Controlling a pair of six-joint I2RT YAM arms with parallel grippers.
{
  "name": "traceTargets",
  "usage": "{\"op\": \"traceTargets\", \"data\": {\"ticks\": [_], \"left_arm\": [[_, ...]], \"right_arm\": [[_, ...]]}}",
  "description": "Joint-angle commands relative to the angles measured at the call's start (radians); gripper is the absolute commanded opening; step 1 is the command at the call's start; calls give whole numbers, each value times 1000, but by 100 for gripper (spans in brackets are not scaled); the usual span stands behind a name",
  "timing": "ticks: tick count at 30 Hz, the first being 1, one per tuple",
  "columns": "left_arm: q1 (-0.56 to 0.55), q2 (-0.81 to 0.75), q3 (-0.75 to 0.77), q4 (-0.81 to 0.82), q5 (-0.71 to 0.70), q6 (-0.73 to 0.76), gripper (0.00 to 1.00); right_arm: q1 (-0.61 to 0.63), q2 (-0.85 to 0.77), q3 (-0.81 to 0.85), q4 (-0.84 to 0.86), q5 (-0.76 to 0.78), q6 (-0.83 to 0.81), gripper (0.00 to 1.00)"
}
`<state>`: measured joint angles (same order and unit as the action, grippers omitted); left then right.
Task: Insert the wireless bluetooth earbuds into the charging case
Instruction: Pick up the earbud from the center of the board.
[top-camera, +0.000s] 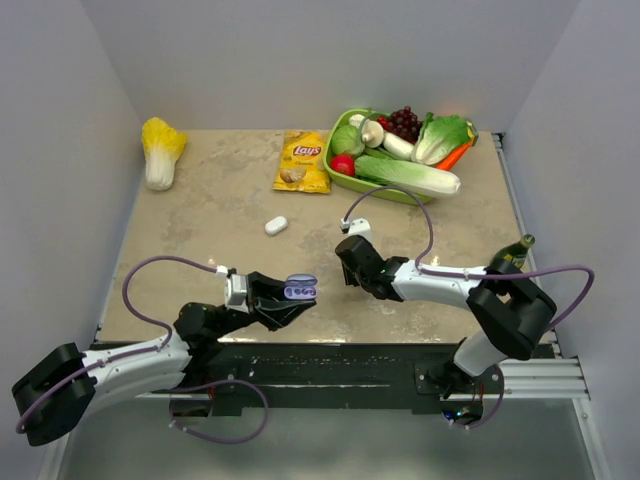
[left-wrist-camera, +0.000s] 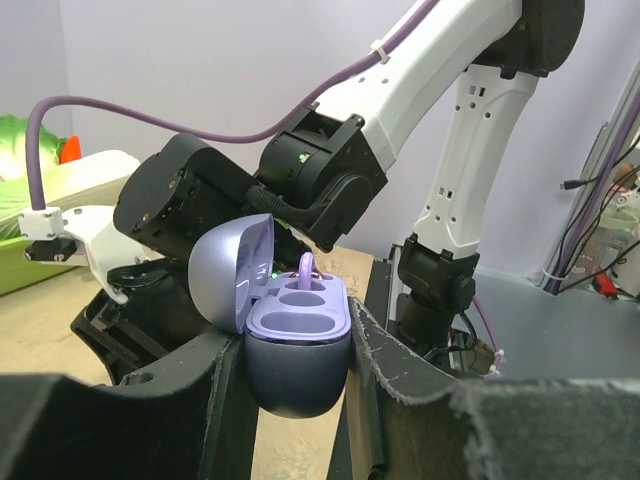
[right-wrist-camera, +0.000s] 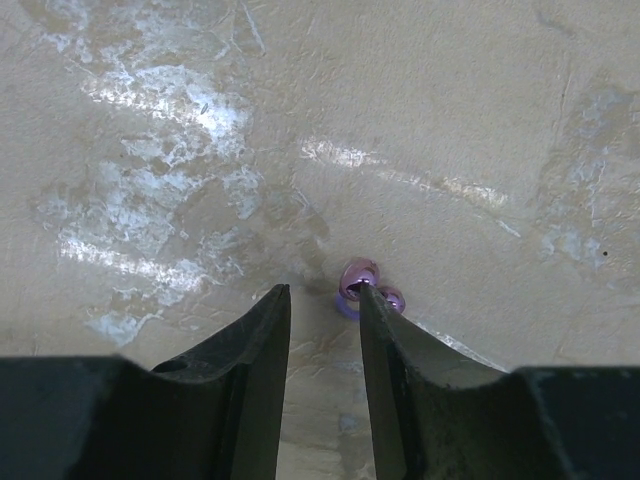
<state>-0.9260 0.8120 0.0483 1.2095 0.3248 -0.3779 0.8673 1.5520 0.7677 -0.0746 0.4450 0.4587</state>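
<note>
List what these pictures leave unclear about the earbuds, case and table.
- Right wrist view: glossy purple earbud, partly behind a finger of the right gripper; one bud or two, unclear.
- Top view: that earbud, hidden under the right arm.
- Left wrist view: open lilac plastic charging case, sides covered by the left gripper; the case hides how deep its standing bud sits.
- Top view: small white oblong object, too small to identify.

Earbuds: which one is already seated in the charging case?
The purple earbud standing in the open charging case held by the left gripper. The other earbud lies on the table beside the right gripper.
</note>
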Motion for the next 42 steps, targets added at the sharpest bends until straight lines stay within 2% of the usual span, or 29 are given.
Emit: {"op": "traceTargets", "data": {"ticks": [1,36,42], "left_arm": [[-7,-7,-139,61,-15,14,0],[-7,21,-136,82,-12,14,0],[-7,24,-136,85,-13,16,0]], "right_arm": [[-11,14,24,12,-9,-11,38],[-45,28,4,13,-23,5,38],[-37,-49,-27,50,-63,-25,42]]}}
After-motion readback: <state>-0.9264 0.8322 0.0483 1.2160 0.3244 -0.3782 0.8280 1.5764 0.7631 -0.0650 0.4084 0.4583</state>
